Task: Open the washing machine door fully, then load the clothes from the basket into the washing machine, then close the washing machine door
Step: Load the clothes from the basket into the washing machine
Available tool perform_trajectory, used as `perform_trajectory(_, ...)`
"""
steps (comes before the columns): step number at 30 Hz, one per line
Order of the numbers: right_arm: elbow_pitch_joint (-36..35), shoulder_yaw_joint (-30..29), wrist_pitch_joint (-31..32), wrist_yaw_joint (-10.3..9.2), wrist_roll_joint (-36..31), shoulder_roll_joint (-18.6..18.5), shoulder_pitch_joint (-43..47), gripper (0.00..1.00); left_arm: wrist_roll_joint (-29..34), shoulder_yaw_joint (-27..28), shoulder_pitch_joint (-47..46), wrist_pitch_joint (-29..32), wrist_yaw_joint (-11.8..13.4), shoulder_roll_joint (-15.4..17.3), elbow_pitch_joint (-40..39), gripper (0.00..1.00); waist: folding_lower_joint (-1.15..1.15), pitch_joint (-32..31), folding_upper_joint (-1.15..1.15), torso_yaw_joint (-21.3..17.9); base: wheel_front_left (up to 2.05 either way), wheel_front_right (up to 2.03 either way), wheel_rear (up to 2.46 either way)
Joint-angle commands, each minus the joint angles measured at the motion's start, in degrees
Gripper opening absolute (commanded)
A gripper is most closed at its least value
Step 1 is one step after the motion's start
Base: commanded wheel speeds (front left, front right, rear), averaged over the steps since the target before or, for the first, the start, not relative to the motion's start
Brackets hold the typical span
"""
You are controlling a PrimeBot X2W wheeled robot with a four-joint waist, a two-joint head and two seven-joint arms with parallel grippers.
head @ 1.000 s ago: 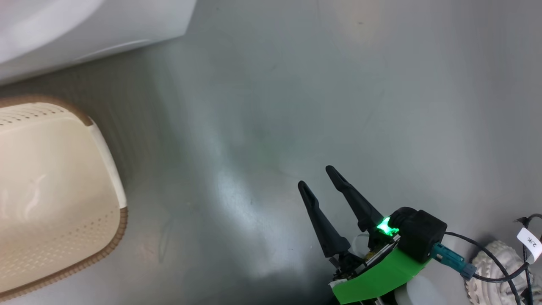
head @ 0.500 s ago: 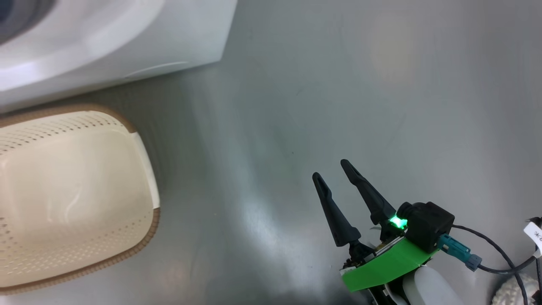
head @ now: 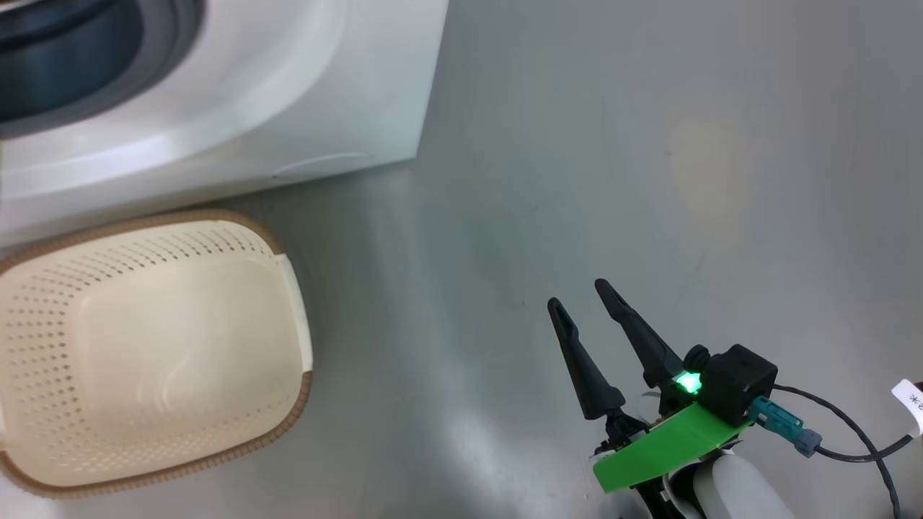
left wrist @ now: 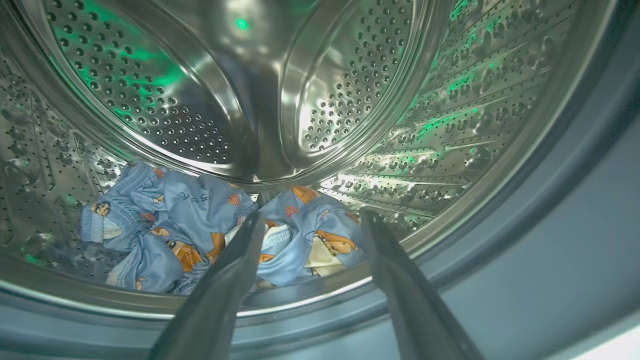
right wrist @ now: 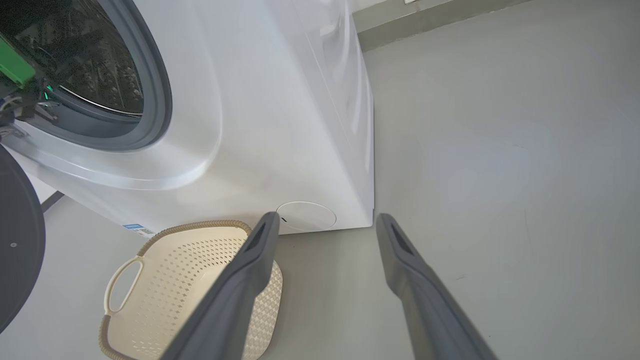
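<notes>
Basket (head: 43,339), one, stands beside one washing machine (head: 324,108); one clothes heap (left wrist: 190,210) inside.

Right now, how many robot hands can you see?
2. The left hand points into the washing machine toward the clothes; the right hand is over the floor, right of the basket.
</notes>
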Motion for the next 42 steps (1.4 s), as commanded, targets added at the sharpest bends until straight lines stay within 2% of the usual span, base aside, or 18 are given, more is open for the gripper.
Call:
perform_trajectory(1,-0.69,0.86,-0.27,0.09,-0.60,0.12,0.72,1.00,0.77,2.47,1.53,-0.28,-0.15,2.44,-1.56,1.00,0.00,-2.45,0.00,0.80,0.00,0.00,0.00)
perform_trajectory(10,0.89,-0.71,-0.27,0.09,-0.45,0.12,2.07,1.00,3.74,8.09,11.58,-0.29,-0.15,-0.91,-5.68,1.00,0.00,-7.85,0.00,1.38,0.00,0.00,0.00)
perform_trajectory(15,1.64,-2.15,-0.27,0.09,-1.24,0.12,2.78,1.00,8.57,12.19,18.60,-0.29,-0.12,-3.03,-9.22,1.00,0.00,-11.18,0.00,2.04,0.00,0.00,0.00)
perform_trajectory(27,3.64,-6.06,-0.27,0.09,-2.47,0.12,4.56,1.00,18.21,22.43,32.00,-0.29,0.44,-11.36,-15.82,1.00,0.00,-20.44,0.00,4.63,0.00,0.00,0.00)
perform_trajectory(35,4.36,-6.87,-0.27,0.09,-2.44,0.12,5.99,1.00,23.46,26.93,41.50,-0.29,1.32,-15.02,-20.13,1.00,0.00,-25.83,0.00,4.66,0.00,0.00,0.00)
perform_trajectory(42,4.06,-8.14,-0.27,0.09,-3.00,0.12,8.30,1.00,26.88,29.97,49.43,-0.29,0.85,-18.29,-23.93,1.00,0.00,-29.18,0.00,5.06,0.00,0.00,0.00)
